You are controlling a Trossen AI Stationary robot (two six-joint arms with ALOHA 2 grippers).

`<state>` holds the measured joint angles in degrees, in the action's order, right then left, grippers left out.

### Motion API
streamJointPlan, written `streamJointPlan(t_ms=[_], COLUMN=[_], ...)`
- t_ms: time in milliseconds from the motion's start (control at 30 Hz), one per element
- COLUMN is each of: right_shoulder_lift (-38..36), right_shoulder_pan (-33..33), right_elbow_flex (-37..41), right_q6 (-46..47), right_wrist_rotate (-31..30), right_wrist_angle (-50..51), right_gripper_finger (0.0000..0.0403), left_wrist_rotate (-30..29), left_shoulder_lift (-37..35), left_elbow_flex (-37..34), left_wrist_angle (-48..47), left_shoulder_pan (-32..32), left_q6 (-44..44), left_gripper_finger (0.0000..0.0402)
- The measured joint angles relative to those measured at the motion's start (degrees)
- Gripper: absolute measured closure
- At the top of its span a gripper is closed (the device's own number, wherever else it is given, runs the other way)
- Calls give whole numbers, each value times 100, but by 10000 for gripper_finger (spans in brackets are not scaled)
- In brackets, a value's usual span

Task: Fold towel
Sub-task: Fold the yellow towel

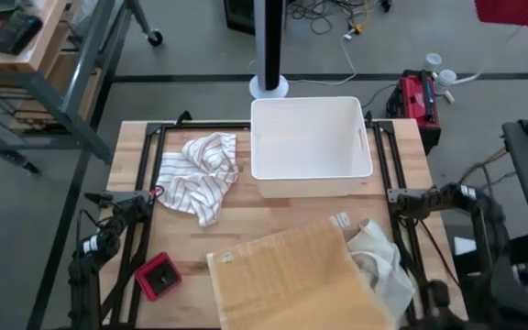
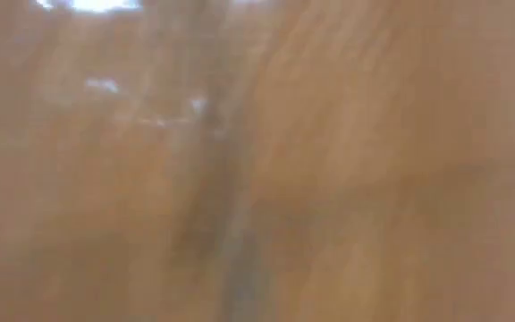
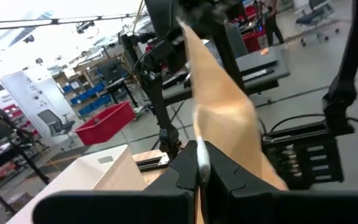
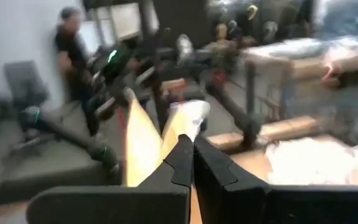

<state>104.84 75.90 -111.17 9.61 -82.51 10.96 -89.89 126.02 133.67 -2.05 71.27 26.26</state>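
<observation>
High view: the tan towel [image 1: 291,275] spreads as a broad sheet over the near middle of the table [image 1: 273,215], turned a little askew, its long axis running from the near right to the far left and one far corner pointing at the white bin [image 1: 312,182]. A striped cloth [image 1: 200,174] lies crumpled left of the bin and a white cloth [image 1: 383,257] just right of the towel. The left arm [image 1: 108,229] and right arm [image 1: 447,197] sit folded at the table's side edges (their fingertips are not visible here). Low view: only blurred tan fabric [image 2: 257,161] fills it. Left wrist view: the left gripper [image 3: 199,149] has its fingers pinched together on the towel [image 3: 222,106], which rises steeply away from them. Right wrist view: the right gripper [image 4: 190,140] is likewise clamped tight, tan fabric [image 4: 142,143] showing between and beyond its fingers, with white cloth [image 4: 188,115] just past the tips.
</observation>
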Motion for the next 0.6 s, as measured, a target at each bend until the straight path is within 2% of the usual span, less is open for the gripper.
streamJointPlan(t_ms=[33, 133, 200, 267, 367, 500, 600], right_shoulder_lift=[82, 284, 244, -142, -254, -42, -196], right_shoulder_pan=[-89, -388, -561, -629, -562, -494, -545], right_elbow_flex=[66, 294, 326, 335, 344, 569, 650], right_q6=[194, 1188, 2282, 3425, 4780, 5779, 6380], right_wrist_rotate=[160, 929, 969, 934, 621, 778, 734], right_wrist_angle=[136, 1440, 2387, 3358, 4331, 5184, 5551], right_gripper_finger=[403, 403, 403, 403, 403, 403, 403], left_wrist_rotate=[11, -20, -23, -20, -6, -2, -5], left_shoulder_lift=[-47, -157, -177, -177, -171, -156, -154], left_elbow_flex=[0, 7, 7, 7, 1, -20, -60], left_wrist_angle=[-39, -157, -211, -233, -256, -341, -610], left_shoulder_pan=[-36, -139, -165, -162, -111, -24, -1], left_q6=[33, 67, 114, 96, -91, -343, -723], left_gripper_finger=[402, 402, 402, 402, 402, 402, 402])
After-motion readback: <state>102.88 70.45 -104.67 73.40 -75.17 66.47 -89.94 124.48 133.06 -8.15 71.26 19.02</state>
